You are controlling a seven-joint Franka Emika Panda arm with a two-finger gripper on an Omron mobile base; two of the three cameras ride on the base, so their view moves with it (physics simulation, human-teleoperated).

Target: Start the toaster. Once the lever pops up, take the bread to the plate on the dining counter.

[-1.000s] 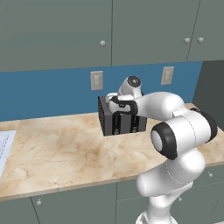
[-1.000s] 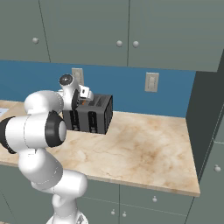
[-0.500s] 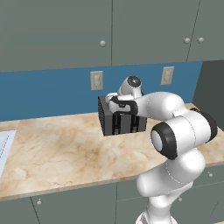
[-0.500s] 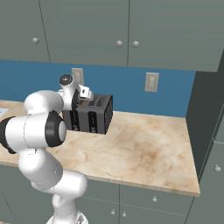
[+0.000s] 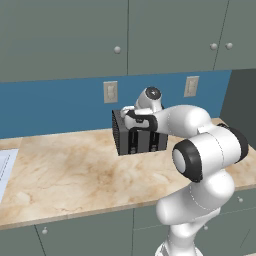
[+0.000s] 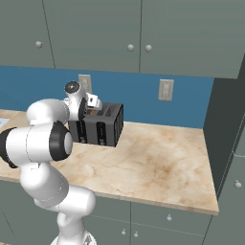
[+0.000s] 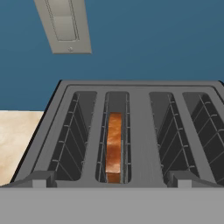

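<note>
Tool wide open, empty, mid-frame right above toaster, bread down in second slot from left

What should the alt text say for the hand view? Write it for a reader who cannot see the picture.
A dark grey toaster seen from above, with one slice of bread standing in its second slot from the left. Behind it are a blue wall and a pale wall outlet, with beige marble counter at the left.

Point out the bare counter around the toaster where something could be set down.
Free: the wide marble counter between the toaster and the dark side wall, and the stretch toward the sink edge. Crowded: directly above the toaster, where the gripper hangs.
</note>
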